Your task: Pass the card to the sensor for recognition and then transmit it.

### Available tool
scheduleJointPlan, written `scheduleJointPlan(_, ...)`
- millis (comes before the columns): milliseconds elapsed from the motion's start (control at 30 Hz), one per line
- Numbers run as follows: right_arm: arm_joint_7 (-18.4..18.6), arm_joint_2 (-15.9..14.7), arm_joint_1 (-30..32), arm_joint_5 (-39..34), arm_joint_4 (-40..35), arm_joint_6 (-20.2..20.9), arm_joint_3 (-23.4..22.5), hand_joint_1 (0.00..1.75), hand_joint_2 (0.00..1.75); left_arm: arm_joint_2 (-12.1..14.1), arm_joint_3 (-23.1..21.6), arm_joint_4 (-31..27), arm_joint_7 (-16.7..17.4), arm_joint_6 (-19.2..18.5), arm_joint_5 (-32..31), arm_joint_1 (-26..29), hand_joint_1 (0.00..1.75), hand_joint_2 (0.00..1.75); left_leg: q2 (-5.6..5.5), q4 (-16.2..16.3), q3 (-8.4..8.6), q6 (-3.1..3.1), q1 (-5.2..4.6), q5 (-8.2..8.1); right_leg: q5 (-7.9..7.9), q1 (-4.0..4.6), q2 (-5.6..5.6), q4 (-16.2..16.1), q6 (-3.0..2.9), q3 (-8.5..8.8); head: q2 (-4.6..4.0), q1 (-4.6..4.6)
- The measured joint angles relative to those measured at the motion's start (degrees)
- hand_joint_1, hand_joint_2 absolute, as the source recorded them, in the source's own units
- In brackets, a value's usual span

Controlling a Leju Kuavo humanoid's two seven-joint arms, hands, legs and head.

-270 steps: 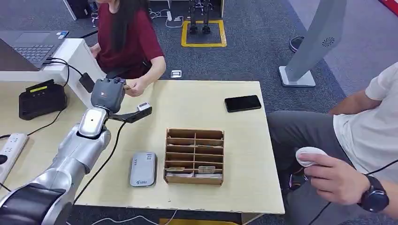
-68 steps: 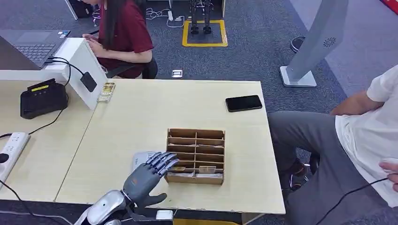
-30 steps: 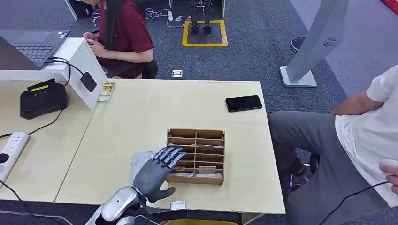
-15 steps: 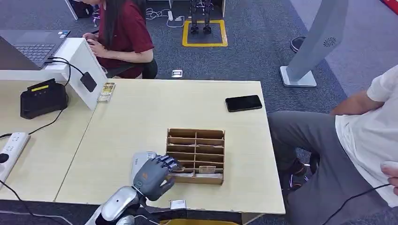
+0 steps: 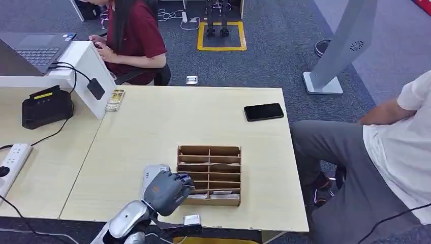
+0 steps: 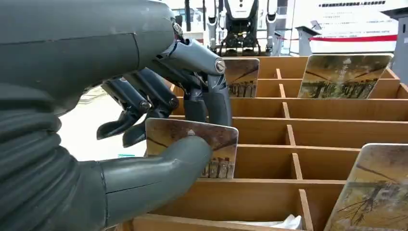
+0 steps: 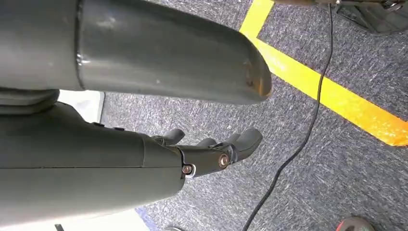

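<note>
Table: left hand pinches card, seemingly upright.

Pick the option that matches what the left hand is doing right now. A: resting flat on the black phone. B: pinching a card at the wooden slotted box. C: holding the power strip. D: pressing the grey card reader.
B: in the left wrist view the left hand pinches a card between thumb and fingers, right at the wooden slotted box.
</note>
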Motion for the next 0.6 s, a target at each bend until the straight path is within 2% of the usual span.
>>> scheduleJointPlan(600, 0.0, 0.0, 0.0, 0.0, 0.0, 0.0, 0.0, 0.00, 0.00, 0.0, 0.2, 0.0, 0.0, 0.0, 0.0, 0.0, 1.75, 1.75, 0.00, 0.0, 0.00, 0.00, 0.00, 0.00, 0.00, 0.00, 0.00, 0.0, 0.00, 0.00, 0.00, 0.00)
